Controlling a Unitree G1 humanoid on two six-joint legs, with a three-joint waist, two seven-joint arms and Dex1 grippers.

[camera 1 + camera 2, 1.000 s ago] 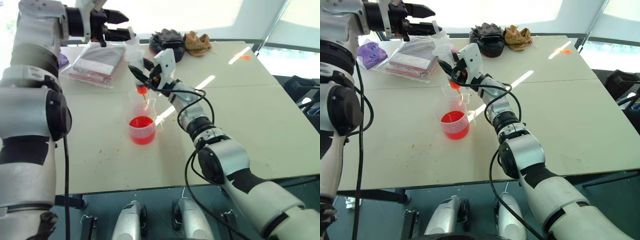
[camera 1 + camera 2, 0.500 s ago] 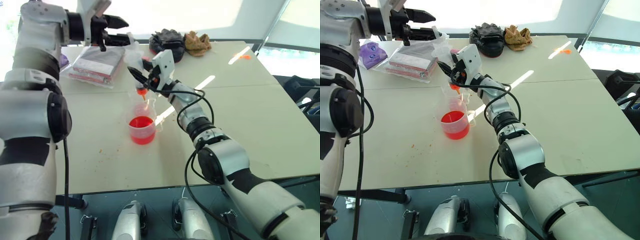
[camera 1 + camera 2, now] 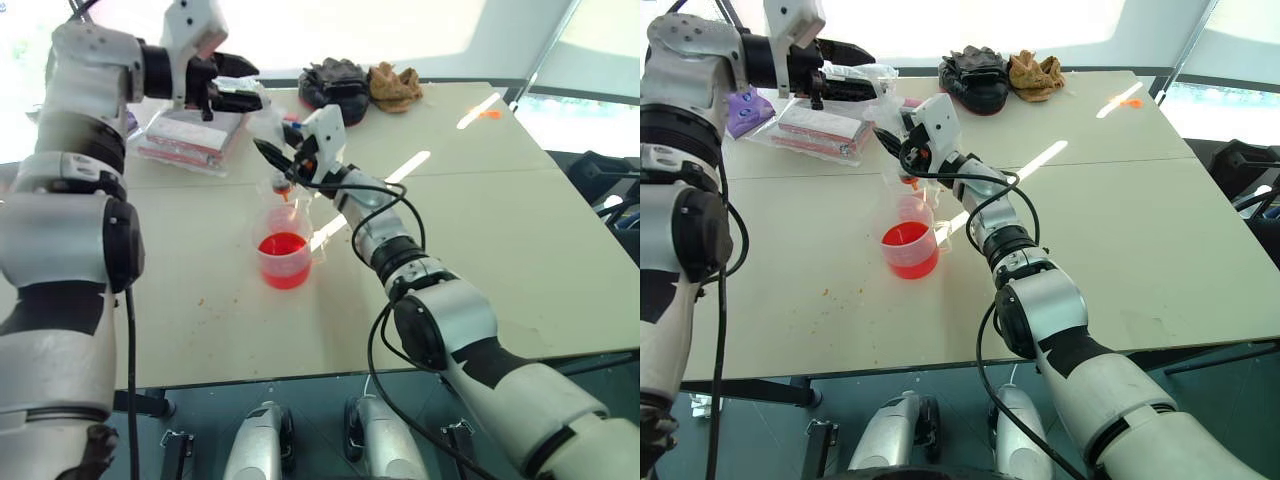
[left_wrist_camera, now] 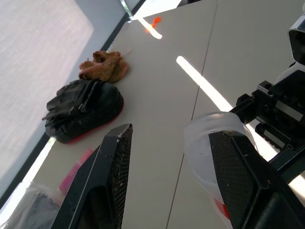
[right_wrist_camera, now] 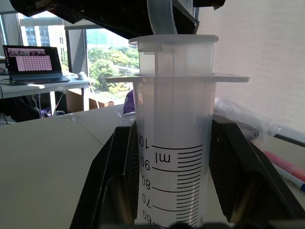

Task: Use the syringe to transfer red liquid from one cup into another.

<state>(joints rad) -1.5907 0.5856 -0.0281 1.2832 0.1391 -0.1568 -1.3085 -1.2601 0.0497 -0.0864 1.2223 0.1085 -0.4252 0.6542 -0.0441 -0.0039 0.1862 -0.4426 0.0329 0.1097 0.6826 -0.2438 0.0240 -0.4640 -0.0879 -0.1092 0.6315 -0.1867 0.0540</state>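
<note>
Left eye view shows you the red cup (image 3: 284,258) nearest on the surface (image 3: 480,230); beyond, the right hand (image 3: 283,160) clamps the syringe (image 3: 277,150) upright, tip down, and the left hand (image 3: 243,85), fingers apart, hangs at its plunger top.

black glove (image 3: 333,80) & brown rag (image 3: 394,86) at table (image 3: 480,230) far edge

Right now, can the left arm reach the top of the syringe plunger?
Probably yes. The left end effector is open and sits right at the plunger top of the syringe, which the right end effector holds upright. Nothing stands between them.
</note>
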